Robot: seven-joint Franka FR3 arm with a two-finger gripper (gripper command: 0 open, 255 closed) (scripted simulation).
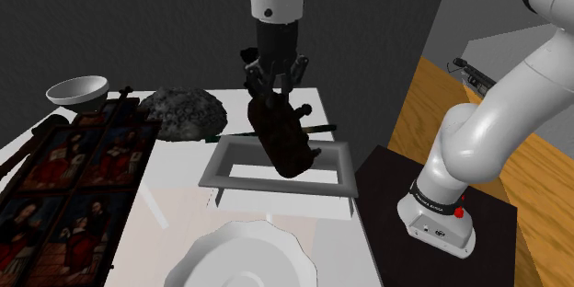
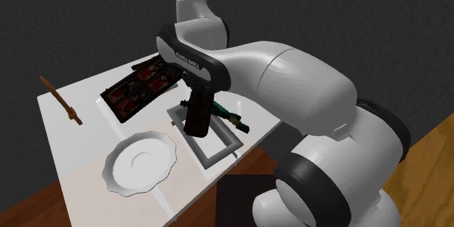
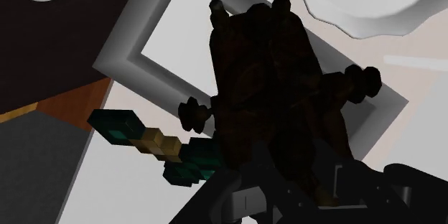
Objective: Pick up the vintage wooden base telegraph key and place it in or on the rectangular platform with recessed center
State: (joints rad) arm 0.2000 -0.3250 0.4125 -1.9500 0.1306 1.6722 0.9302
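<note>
A dark brown telegraph key point(image 1: 281, 138) with small knobs hangs tilted in the air, and my gripper point(image 1: 273, 92) is shut on its upper end. Just below it lies the grey rectangular platform point(image 1: 213, 167) with a recessed white centre. In the second exterior view the key point(image 2: 198, 116) dangles over the platform point(image 2: 218, 153), close to its recess. In the wrist view the key point(image 3: 276, 93) is clasped in my gripper point(image 3: 301, 187), with the platform's rim point(image 3: 136, 50) behind it.
A white scalloped plate point(image 1: 244, 258) lies nearer than the platform. A painted panel point(image 1: 69, 175), a white bowl point(image 1: 78, 89) and a dark lumpy object point(image 1: 184, 110) sit toward the shoulder view's left. A green-and-gold stick point(image 3: 143, 138) lies beside the platform. A brown stick point(image 2: 62, 100) lies at the table's far corner.
</note>
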